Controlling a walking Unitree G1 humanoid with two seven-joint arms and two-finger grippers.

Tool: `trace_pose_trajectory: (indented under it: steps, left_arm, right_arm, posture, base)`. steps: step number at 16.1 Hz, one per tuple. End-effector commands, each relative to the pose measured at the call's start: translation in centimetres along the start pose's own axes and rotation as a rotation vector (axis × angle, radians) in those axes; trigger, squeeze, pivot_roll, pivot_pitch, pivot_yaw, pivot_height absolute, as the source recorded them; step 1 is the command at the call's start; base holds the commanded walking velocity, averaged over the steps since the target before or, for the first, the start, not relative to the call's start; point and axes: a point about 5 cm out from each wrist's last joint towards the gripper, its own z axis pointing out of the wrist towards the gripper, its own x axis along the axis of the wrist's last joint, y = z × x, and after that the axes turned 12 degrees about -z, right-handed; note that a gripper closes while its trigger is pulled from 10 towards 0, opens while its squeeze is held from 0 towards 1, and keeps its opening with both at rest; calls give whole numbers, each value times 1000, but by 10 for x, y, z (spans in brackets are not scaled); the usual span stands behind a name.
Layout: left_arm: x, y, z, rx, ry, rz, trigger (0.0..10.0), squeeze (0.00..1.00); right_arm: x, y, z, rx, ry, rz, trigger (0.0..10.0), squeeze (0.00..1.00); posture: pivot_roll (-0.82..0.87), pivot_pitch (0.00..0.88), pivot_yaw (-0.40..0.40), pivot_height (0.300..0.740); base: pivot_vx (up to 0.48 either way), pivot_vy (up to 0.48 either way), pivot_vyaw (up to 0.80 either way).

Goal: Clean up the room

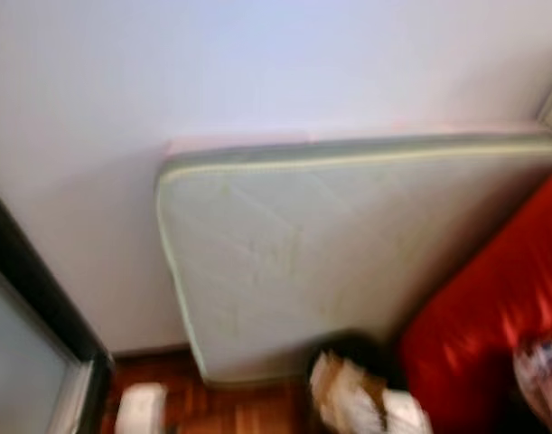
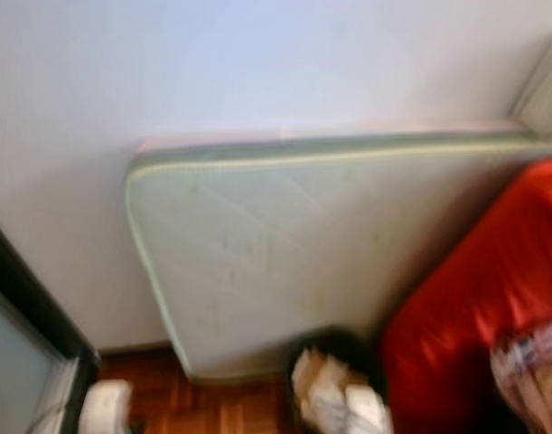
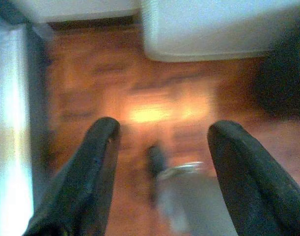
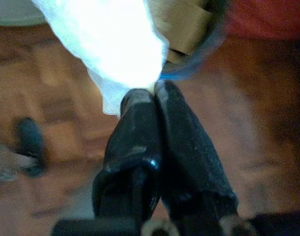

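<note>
- Right, the head views are blurred: a pale green-trimmed mattress (image 1: 348, 253) stands on its edge, leaning against the white wall (image 1: 257, 63).
- Beside the mattress's lower corner sits a dark bin (image 2: 334, 348) on the wooden floor (image 1: 248, 407), and it's stuffed with white and brown paper rubbish (image 2: 334, 393).
- A red cushion or sofa (image 1: 501, 307) slopes along the robot's right side, touching the mattress edge; a patterned bag or cloth (image 1: 542, 366) lies on its lower part, too blurred to name.
- On the robot's left there's a dark-framed glass panel (image 1: 23, 362), and a small white part of the left gripper shows just beside its foot.
- Left gripper (image 3: 162, 142): fingers spread wide apart, nothing between them, hanging above the floor. Below it, a blurry grey shape with a dark bit (image 3: 157, 162); can't tell what that is.
- The mattress corner and the dark bin edge also show at the far side of that left wrist view.
- Right gripper (image 4: 152, 93): fingers pressed tight together, pinching a white plastic bag or wrapper (image 4: 113, 44) at its lower edge.
- That white piece hangs bright and overexposed, just in front of the bin rim (image 4: 204, 54), with brown cardboard (image 4: 181, 22) poking up inside the bin.
</note>
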Motion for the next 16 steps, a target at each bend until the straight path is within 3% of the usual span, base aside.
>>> trace_pose_trajectory:
  steps: [1, 5, 10, 16]
  left_arm:
    - [-7, -15, -4, 41, -25, -3, 10000, 0]
    - [-9, -14, -5, 40, -31, -4, 10000, 0]
    - [-11, -14, -6, 50, -11, -26, 10000, 0]
    - [-3, -15, -10, 87, 172, -196, 10000, 0]
  right_arm:
    - [16, -8, 3, 10, 45, 1, 10000, 0]
    - [14, -8, 3, 19, 44, 2, 10000, 0]
    - [14, -7, 2, 25, 52, -12, 10000, 0]
    - [24, -9, 0, 50, 193, 15, 10000, 0]
  posture:
    - [84, 0, -83, 740]
    - [83, 0, -85, 740]
    - [95, 0, -91, 740]
    - [86, 0, -83, 740]
  base:
    - [326, 0, 0]
    - [274, 0, -538]
    - [0, 0, 0]
    - [0, 0, 0]
